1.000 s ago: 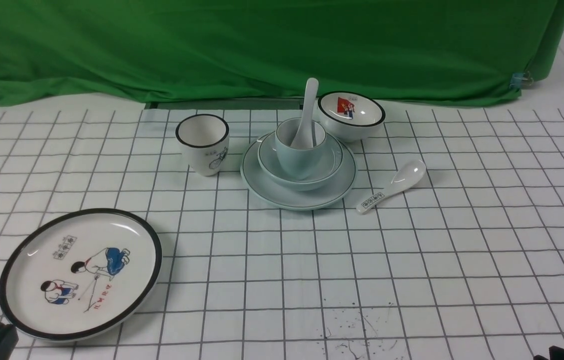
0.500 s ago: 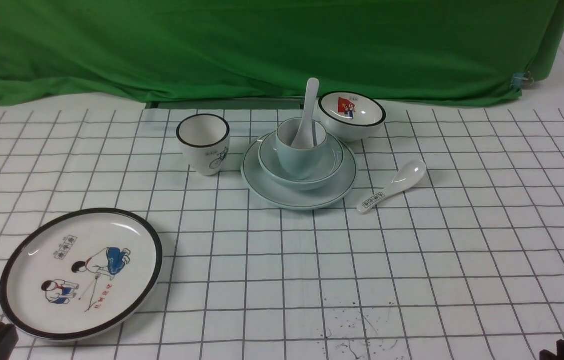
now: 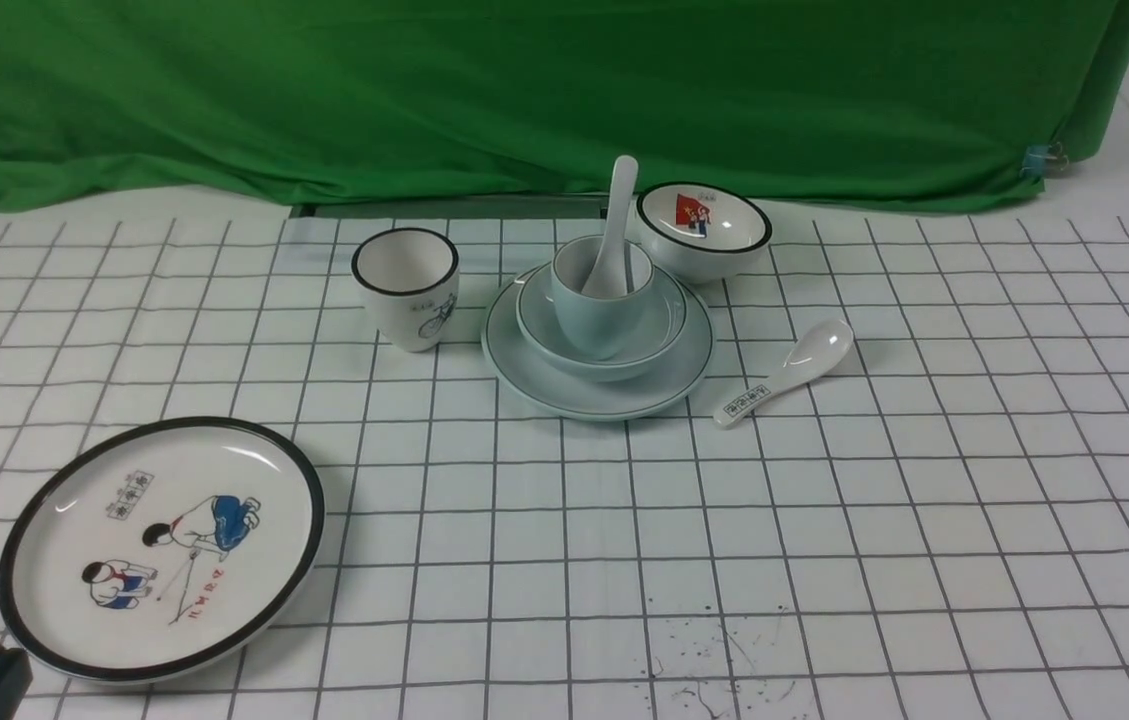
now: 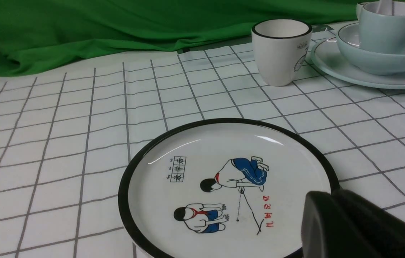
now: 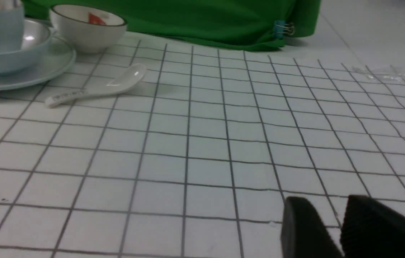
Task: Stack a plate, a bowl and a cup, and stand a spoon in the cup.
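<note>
1. You're seeing the plain glossy white ceramic soup spoon [image 3: 614, 235] standing in the pale blue-green handleless cup [image 3: 601, 300]: scoop end down inside, long axis near upright, handle leaning slightly toward the green cloth backdrop [image 3: 524, 90] and poking above the rim.
2. The cup is sitting upright in the shallow pale blue-green bowl with a thin dark rim line [image 3: 659, 335], and that bowl is resting centred on the round pale blue-green plate with a thin dark green rim line [image 3: 544, 385]. The stack is sitting mid-table toward the back, on the white grid-lined tablecloth [image 3: 824, 520].
3. All four pieces are looking smooth and glazed, and round in outline apart from the spoon.
4. Left of the stack, apart: the black-rimmed white cup with a bicycle drawing [image 3: 407, 288]. Behind-right, just beside the plate rim: the black-rimmed white bowl with a red picture [image 3: 703, 232].
5. Right of the plate, lying flat: the white spoon with a printed handle end [image 3: 786, 371], handle pointing toward you and left.
6. Near-left: the large black-rimmed white plate with cartoon children [image 3: 162, 545].
7. Left gripper [image 4: 335, 195]: black fingers are pressing together, holding nothing, over the cartoon plate's edge.
8. Right gripper [image 5: 340, 211]: narrow gap between the fingers, nothing in it, low over bare cloth.
</note>
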Tool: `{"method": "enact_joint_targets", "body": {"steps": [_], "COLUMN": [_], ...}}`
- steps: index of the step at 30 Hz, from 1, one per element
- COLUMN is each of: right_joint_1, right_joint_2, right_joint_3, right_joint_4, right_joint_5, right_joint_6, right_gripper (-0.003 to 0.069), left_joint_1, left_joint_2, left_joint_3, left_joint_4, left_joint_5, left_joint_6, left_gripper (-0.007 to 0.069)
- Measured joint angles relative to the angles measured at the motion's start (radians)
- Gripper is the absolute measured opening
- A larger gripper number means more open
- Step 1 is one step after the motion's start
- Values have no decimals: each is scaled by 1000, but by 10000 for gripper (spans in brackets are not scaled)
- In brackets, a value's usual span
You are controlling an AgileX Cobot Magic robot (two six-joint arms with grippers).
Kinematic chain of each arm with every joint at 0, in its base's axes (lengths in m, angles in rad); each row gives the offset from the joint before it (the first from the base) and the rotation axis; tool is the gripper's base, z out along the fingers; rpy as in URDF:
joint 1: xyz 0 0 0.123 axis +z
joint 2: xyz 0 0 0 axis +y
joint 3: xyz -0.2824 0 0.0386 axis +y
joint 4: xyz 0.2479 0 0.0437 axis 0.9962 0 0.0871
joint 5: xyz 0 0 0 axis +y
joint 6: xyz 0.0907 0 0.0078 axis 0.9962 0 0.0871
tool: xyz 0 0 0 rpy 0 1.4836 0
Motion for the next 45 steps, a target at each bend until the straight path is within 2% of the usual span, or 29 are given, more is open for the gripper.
{"method": "enact_joint_targets", "body": {"steps": [10, 40, 45], "right_joint_1": [21, 26, 26], "right_joint_2": [0, 0, 0], "right_joint_3": [0, 0, 0], "right_joint_4": [0, 0, 0], "right_joint_5": [8, 11, 11], "right_joint_6": [1, 1, 1], "right_gripper": [238, 239, 240], "left_joint_1": [0, 1, 78], "left_joint_2": [0, 0, 0], "left_joint_3": [0, 0, 0], "left_joint_4": [0, 0, 0], "left_joint_5": [0, 0, 0], "left_joint_6": [0, 0, 1], "left_gripper": [-31, -31, -30]}}
